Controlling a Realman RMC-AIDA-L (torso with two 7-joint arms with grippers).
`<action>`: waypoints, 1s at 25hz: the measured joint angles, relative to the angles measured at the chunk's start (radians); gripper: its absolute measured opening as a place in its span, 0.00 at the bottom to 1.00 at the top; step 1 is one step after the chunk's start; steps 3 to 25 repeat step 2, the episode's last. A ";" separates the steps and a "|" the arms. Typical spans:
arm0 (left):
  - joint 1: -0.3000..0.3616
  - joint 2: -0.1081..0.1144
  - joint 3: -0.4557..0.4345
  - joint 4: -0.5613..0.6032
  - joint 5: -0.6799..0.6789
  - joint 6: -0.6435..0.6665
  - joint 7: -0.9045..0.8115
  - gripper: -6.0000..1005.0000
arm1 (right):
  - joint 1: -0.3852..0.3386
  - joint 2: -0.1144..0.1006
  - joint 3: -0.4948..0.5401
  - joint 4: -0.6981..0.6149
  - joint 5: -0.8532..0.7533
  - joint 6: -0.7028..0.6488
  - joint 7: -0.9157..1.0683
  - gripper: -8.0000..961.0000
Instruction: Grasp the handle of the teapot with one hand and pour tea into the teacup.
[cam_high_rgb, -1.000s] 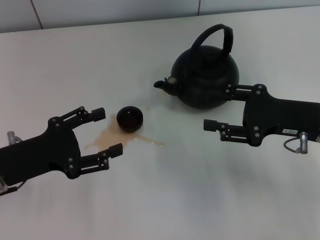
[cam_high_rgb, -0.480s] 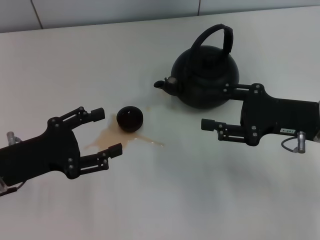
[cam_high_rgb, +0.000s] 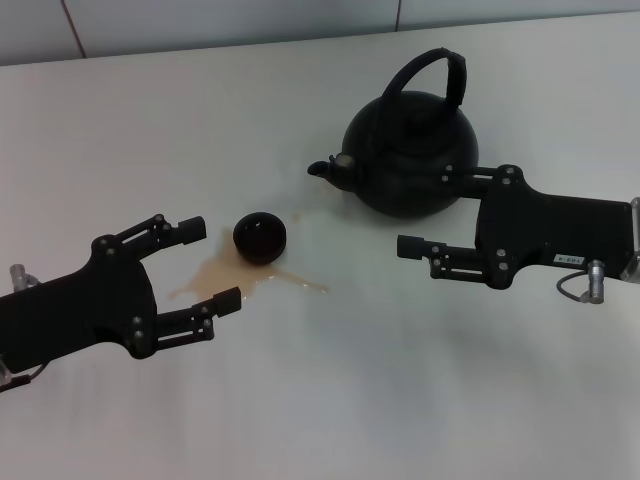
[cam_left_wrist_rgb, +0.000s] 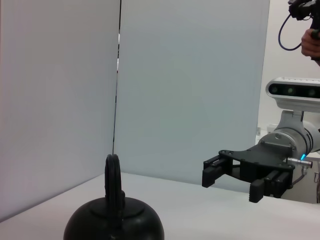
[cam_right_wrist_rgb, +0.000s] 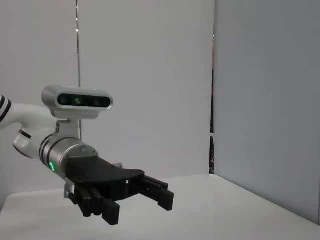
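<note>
So the whole thing sits on a white worktop (cam_high_rgb: 420, 380), and the biggest item is the teapot (cam_high_rgb: 411, 155), standing upright toward the far right with its spout aimed left at the cup. Its handle (cam_high_rgb: 432, 76) arches up over the lid, running roughly left-to-right as seen from the head camera. The right tool (cam_high_rgb: 430, 215) is the closer one by a lot: partly open, holding nothing, low beside the pot's near-right flank, with its far finger looking like it's against the body, so the handle is up and a bit behind it, meaning it'd have to climb to grab it. The left tool (cam_high_rgb: 208, 266) is wide open and empty, just beside the teacup (cam_high_rgb: 260, 236). Can't tell if the cup has anything in it, but there's a puddle of tea (cam_high_rgb: 228, 276) on the worktop around it.
</note>
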 joint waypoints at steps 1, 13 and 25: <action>0.000 0.000 -0.002 0.000 0.003 0.000 0.000 0.86 | 0.000 0.000 0.000 0.000 0.000 0.000 0.000 0.67; 0.000 0.000 -0.004 0.000 0.009 0.001 0.000 0.86 | 0.001 0.001 0.000 0.000 0.000 0.000 0.000 0.67; 0.000 0.000 -0.004 0.000 0.009 0.001 0.000 0.86 | 0.001 0.001 0.000 0.000 0.000 0.000 0.000 0.67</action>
